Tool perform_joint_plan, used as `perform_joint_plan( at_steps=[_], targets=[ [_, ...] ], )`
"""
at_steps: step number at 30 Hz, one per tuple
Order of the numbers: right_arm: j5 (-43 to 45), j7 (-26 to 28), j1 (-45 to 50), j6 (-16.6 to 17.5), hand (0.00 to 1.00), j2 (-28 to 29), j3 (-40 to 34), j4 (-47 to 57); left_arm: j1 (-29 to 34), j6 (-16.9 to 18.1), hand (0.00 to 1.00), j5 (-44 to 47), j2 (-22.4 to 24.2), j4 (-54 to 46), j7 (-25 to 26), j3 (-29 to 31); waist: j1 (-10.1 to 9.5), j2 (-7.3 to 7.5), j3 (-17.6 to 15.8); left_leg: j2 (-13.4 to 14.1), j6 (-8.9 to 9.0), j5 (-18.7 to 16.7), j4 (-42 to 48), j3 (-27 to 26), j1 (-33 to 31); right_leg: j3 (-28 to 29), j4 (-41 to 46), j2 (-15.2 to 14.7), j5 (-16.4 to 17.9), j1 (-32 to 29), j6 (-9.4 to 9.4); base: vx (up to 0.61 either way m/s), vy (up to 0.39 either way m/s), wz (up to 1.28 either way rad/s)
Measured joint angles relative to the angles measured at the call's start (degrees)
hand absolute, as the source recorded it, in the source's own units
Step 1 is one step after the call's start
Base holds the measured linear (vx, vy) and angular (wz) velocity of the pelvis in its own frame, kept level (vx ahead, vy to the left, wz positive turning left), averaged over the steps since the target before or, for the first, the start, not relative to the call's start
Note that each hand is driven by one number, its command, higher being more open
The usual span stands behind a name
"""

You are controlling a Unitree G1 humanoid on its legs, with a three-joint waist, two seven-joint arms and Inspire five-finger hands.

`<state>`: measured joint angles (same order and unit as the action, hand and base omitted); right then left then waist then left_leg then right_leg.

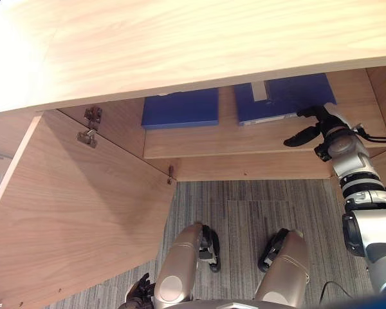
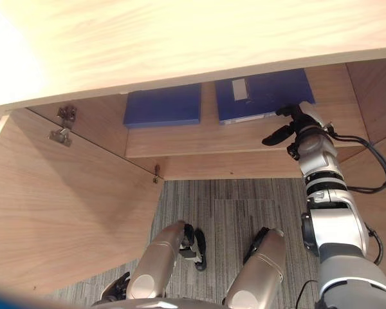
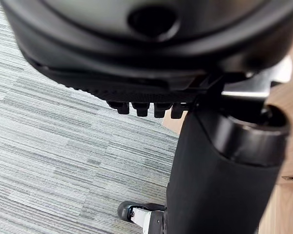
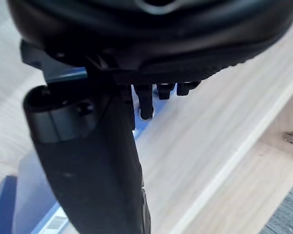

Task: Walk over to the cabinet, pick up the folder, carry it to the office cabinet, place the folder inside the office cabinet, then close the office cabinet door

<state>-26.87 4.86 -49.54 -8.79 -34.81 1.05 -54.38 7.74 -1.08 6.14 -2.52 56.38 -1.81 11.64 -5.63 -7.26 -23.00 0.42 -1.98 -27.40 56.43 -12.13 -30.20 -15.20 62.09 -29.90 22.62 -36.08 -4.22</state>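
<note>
Standing swung wide far to the thumb side of the right hand, the office cabinet's door (image 1: 71, 212) shows its inner face, with two metal hinges (image 1: 90, 125) at its far edge. Low beside that door the left hand (image 1: 139, 291) hangs over the grey striped carpet (image 3: 49, 161). In its wrist view its fingers (image 3: 141, 108) sit in a loose, relaxed row with the thumb apart from them, and nothing lies between them.

Inside the office cabinet (image 1: 180, 45), a pale wooden shelf (image 1: 231, 145) carries two blue folders lying flat. The left folder (image 1: 180, 108) lies well off to the thumb side of the right hand and apart from it. The right folder (image 1: 289, 96), which bears a white label (image 1: 260, 90), lies just past the right hand's fingertips, with its near edge toward them.

The right hand (image 1: 320, 121) reaches in over the shelf at that folder's near corner. Its thumb (image 1: 300, 136) juts out sideways toward the left folder, clear of the fingers. In the right wrist view the fingers (image 4: 145, 105) point down toward the folder's edge and the bare wood. They are spread from the thumb and not closed round anything. Whether a fingertip actually touches the folder cannot be told.
</note>
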Motion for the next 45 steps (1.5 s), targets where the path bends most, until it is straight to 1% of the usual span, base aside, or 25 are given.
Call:
perform_joint_plan(
  at_steps=[2,5,8,11,13,16,19,21,23,24,27,30,31,32,33,34,35,36,37,38,39,41,42,43,45],
  targets=[
    [-0.01,-1.73,1.12,0.65,1.0,1.26,0.04,-0.27,-0.02,0.04,1.0,-0.09,-0.05,-0.04,0.14,-0.12,0.24,0.0,0.0,0.01,-0.03,0.23,-0.27,0.1,0.15,-0.26,-0.18,0.01,0.0,0.24,0.01,0.01,-0.056,0.02],
    [0.01,-2.15,1.12,0.56,1.0,1.37,0.05,-1.26,-0.04,0.43,1.0,-0.17,-0.5,-1.59,0.24,-1.77,0.06,-0.02,0.0,0.02,0.2,1.16,-1.69,0.54,0.75,-1.38,-1.65,0.21,-0.64,1.48,0.23,0.0,-0.063,0.07],
    [0.02,-2.09,1.26,0.56,1.0,1.4,0.21,-3.41,0.45,0.45,1.0,-1.49,-1.17,-3.4,0.4,-4.21,0.06,-0.12,0.03,0.05,0.79,3.78,-6.46,1.3,3.02,-3.84,-6.72,1.42,-2.88,4.99,0.39,0.01,-0.071,0.08],
    [-0.04,-2.03,2.48,0.55,1.0,1.35,0.38,-5.37,2.96,0.24,1.0,-1.92,-1.74,-7.05,0.09,-7.03,0.01,-0.16,0.06,0.04,1.53,6.47,-11.56,1.58,6.01,-6.17,-11.78,2.42,-5.02,8.86,0.49,0.03,-0.043,0.09],
    [-0.04,-2.03,3.25,0.55,1.0,1.1,2.7,-5.55,4.99,-0.11,1.0,-2.05,-1.96,-9.84,0.01,-8.45,0.01,-0.2,0.15,0.1,1.62,7.85,-14.37,1.6,7.52,-7.01,-14.43,3.24,-6.18,10.56,0.57,0.0,0.0,0.0],
    [0.48,-2.03,3.34,0.78,1.0,1.11,5.11,-5.36,7.5,-0.49,1.0,-2.27,-2.78,-13.48,-0.81,-10.89,-0.06,-0.54,0.56,0.95,2.2,9.94,-18.29,1.58,9.18,-8.32,-19.05,5.32,-8.4,12.59,1.1,0.01,-0.042,-0.07],
    [4.67,-2.11,3.32,0.85,1.0,1.26,7.62,-3.54,10.18,-0.83,1.0,-2.28,-3.7,-17.29,-1.57,-12.6,-0.37,-0.71,1.1,2.33,2.44,11.07,-20.72,1.11,10.87,-8.72,-22.68,7.69,-10.06,14.4,1.63,0.0,-0.047,-0.19],
    [7.08,-1.06,2.81,1.43,1.0,1.3,9.32,-1.87,13.02,-1.08,1.0,-2.31,-5.3,-21.91,-2.93,-13.24,-0.62,-0.74,2.16,3.46,2.71,11.8,-22.46,0.52,11.93,-8.82,-25.32,9.53,-11.28,15.28,2.07,0.0,-0.051,-0.22],
    [7.36,-0.28,2.45,2.0,1.0,1.31,9.57,-1.07,15.16,-1.18,1.0,-2.37,-6.37,-26.62,-3.84,-13.75,-0.87,-0.75,3.07,3.92,3.0,12.34,-23.35,0.3,12.19,-8.88,-26.57,10.4,-11.93,15.53,2.4,0.01,-0.045,-0.15],
    [7.42,-0.01,1.35,2.4,1.0,1.4,10.62,-1.01,16.25,-1.89,1.0,-2.35,-7.47,-28.28,-4.2,-14.78,-0.89,-0.92,3.37,4.3,3.12,12.84,-24.21,0.14,12.95,-8.97,-27.74,11.09,-12.46,16.29,2.62,0.0,-0.04,-0.1],
    [9.11,0.04,0.92,2.73,1.0,1.66,11.53,0.62,18.83,-2.35,1.0,-2.31,-7.99,-32.48,-5.08,-15.0,-1.04,-0.94,4.05,5.16,3.39,13.61,-25.46,-0.04,13.67,-9.31,-29.98,12.58,-13.6,17.28,3.08,-0.01,-0.034,-0.11],
    [8.74,-0.27,1.1,2.79,1.0,4.56,11.44,2.55,20.49,-3.71,1.0,-2.31,-8.22,-35.08,-5.4,-15.03,-1.29,-0.81,4.95,6.7,3.61,14.24,-26.47,-0.78,14.02,-9.27,-33.07,14.92,-15.3,17.97,3.78,-0.01,-0.027,-0.19],
    [6.01,-0.53,2.23,2.81,1.0,6.54,11.44,3.84,21.01,-3.99,1.0,-2.31,-8.07,-35.15,-5.7,-14.72,-1.37,-0.81,5.12,7.6,3.67,14.34,-26.82,-1.06,14.7,-9.26,-34.74,16.26,-16.05,18.98,4.03,-0.01,-0.042,-0.24],
    [4.21,-0.59,3.04,2.82,1.0,7.5,11.43,4.64,21.13,-4.02,1.0,-2.32,-7.87,-35.09,-5.81,-14.56,-1.41,-0.72,5.23,7.94,3.66,14.38,-27.01,-1.12,15.08,-9.17,-35.4,16.82,-16.33,19.44,4.17,0.0,-0.045,-0.25],
    [1.8,-0.6,4.7,2.89,1.0,9.64,11.53,5.42,21.34,-3.87,1.0,-2.38,-7.34,-33.96,-6.2,-13.17,-1.43,-0.43,6.03,8.55,3.65,14.38,-26.98,-1.23,15.35,-8.91,-36.26,17.82,-16.64,19.76,4.38,0.01,-0.037,-0.18],
    [1.45,-0.6,5.43,2.88,1.0,10.67,11.54,5.44,21.11,-3.73,1.0,-2.71,-6.81,-32.99,-6.32,-12.36,-1.44,-0.26,6.32,8.83,3.65,14.38,-26.88,-1.22,15.56,-8.8,-36.63,18.24,-16.77,20.0,4.46,0.02,-0.039,-0.25],
    [0.27,-0.61,6.82,2.8,1.0,12.57,11.81,5.31,20.46,-2.27,1.0,-4.75,-5.56,-30.62,-6.13,-10.01,-1.72,0.02,6.95,9.35,3.65,14.36,-26.19,-0.98,15.76,-8.05,-37.56,19.42,-17.27,20.23,4.7,0.02,-0.032,-0.44],
    [-0.24,-0.6,7.78,2.78,1.0,14.5,12.81,5.01,19.12,-1.04,1.0,-6.01,-4.78,-27.81,-5.85,-7.84,-2.32,0.26,7.16,9.19,3.71,14.31,-25.41,1.66,15.82,-6.66,-38.58,20.91,-18.09,20.3,5.15,0.01,-0.034,-0.55],
    [-0.25,-0.6,8.22,2.8,1.0,15.46,13.36,4.89,18.28,-0.67,1.0,-6.38,-4.47,-26.29,-5.45,-7.2,-2.46,0.27,7.26,9.0,4.06,14.09,-25.19,3.86,15.88,-5.99,-39.37,21.76,-18.62,20.49,5.37,-0.02,-0.045,-0.71],
    [-0.29,-0.57,9.05,2.89,1.0,17.25,14.03,4.63,16.89,-0.61,1.0,-6.9,-4.03,-24.04,-4.5,-5.8,-2.54,0.47,7.39,8.61,4.79,13.5,-25.33,7.34,16.31,-4.8,-40.54,23.02,-19.43,20.65,5.61,-0.03,-0.029,-0.92],
    [-0.23,-0.58,11.6,3.09,1.0,20.24,13.99,4.35,14.02,-0.64,1.0,-7.22,-3.94,-19.67,-2.93,-5.28,-2.48,0.89,7.65,7.97,6.61,11.68,-26.13,11.79,17.78,-2.54,-42.25,24.95,-20.39,20.98,5.47,-0.04,-0.004,-0.92],
    [0.48,-0.96,16.26,3.34,1.0,22.26,13.62,4.33,11.73,-0.67,1.0,-7.54,-4.34,-16.4,-1.2,-3.95,-2.07,1.88,8.65,7.47,7.34,10.69,-26.19,13.0,18.25,-0.89,-43.59,26.0,-21.31,21.11,4.8,-0.05,0.065,-0.65],
    [1.4,-1.34,21.74,3.23,1.0,23.91,12.75,4.26,9.73,-0.7,1.0,-7.95,-5.31,-13.54,0.1,-3.8,-0.89,3.21,9.66,7.12,7.3,10.52,-26.51,12.63,18.63,0.72,-44.61,26.54,-22.26,21.08,4.2,-0.04,0.087,-0.5],
    [2.8,-1.52,25.11,3.17,1.0,25.21,10.75,4.26,9.09,-0.71,1.0,-7.98,-5.41,-12.48,0.76,-3.46,-0.37,3.92,10.06,7.15,7.32,10.38,-26.74,11.68,19.07,1.93,-45.55,26.93,-23.13,21.2,3.99,-0.02,0.073,-0.52],
    [5.14,-2.52,30.28,3.03,1.0,26.94,7.26,4.37,8.44,-0.71,1.0,-7.98,-5.71,-10.95,1.79,-3.4,-0.01,4.8,10.61,7.24,7.04,10.06,-27.03,9.09,19.91,4.59,-46.88,27.52,-24.67,21.0,3.84,0.0,0.113,-0.76]
  ],
)
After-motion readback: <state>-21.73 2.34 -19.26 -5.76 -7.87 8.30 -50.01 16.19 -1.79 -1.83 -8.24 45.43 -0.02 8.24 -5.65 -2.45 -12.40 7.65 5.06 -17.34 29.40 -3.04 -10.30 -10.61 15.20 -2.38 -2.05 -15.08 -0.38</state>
